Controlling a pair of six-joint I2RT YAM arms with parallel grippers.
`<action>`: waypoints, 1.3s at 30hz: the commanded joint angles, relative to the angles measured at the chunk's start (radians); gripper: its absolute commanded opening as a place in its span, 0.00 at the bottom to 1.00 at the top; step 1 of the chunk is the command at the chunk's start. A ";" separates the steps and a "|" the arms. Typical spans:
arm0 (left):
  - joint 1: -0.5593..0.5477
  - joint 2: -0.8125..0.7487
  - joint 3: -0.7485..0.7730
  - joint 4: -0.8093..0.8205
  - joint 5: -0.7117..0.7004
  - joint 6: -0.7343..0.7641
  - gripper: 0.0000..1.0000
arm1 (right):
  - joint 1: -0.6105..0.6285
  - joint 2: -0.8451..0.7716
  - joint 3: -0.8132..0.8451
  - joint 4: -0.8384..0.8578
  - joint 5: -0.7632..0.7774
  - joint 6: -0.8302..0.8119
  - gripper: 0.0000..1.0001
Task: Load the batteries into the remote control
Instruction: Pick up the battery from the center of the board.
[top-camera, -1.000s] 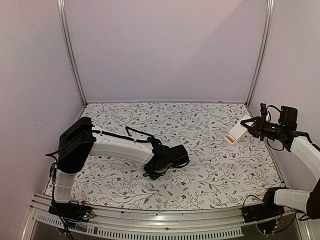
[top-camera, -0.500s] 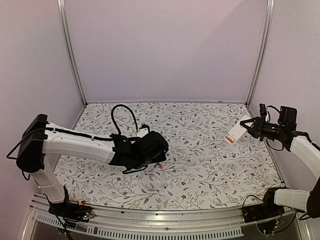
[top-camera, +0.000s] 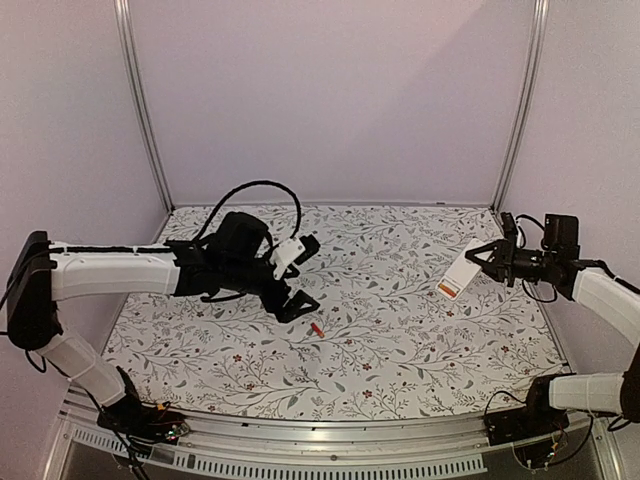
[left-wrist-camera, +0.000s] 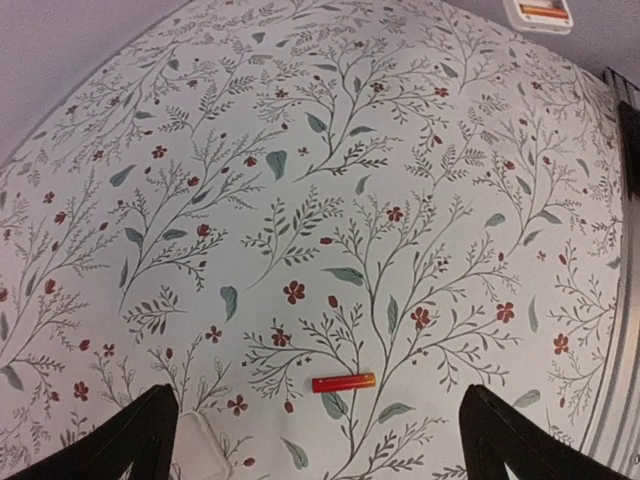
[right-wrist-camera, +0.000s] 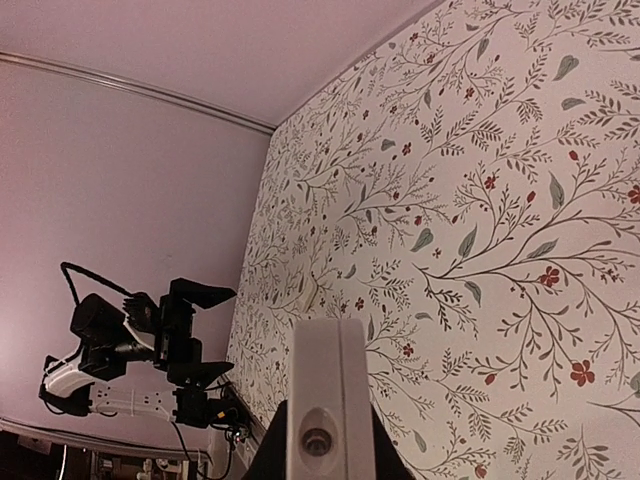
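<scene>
Floral-printed cloth covers the table (top-camera: 400, 330). Over its left-centre the left gripper (top-camera: 303, 273) hangs with its jaws spread wide and nothing between them. At the far right, the right gripper (top-camera: 482, 256) pinches the remote control (top-camera: 455, 276) by one end and holds it tilted off the table, with its open battery bay showing, an orange battery already in it. One battery (top-camera: 316, 328) lies flat on the cloth just nearer than the left gripper, not touching it. The other one is in the remote. The step in hand looks like the second pickup. The left claw would need to descend, straddle the little cylinder across its width and close.
</scene>
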 joint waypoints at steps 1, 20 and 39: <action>0.081 0.062 0.096 -0.176 0.304 0.338 1.00 | 0.031 0.025 0.002 0.013 -0.026 -0.024 0.00; 0.110 0.432 0.397 -0.529 0.287 0.849 0.76 | 0.110 0.059 0.002 0.024 -0.045 -0.032 0.00; 0.046 0.542 0.421 -0.477 0.271 0.942 0.50 | 0.110 0.075 0.000 0.036 -0.048 -0.023 0.00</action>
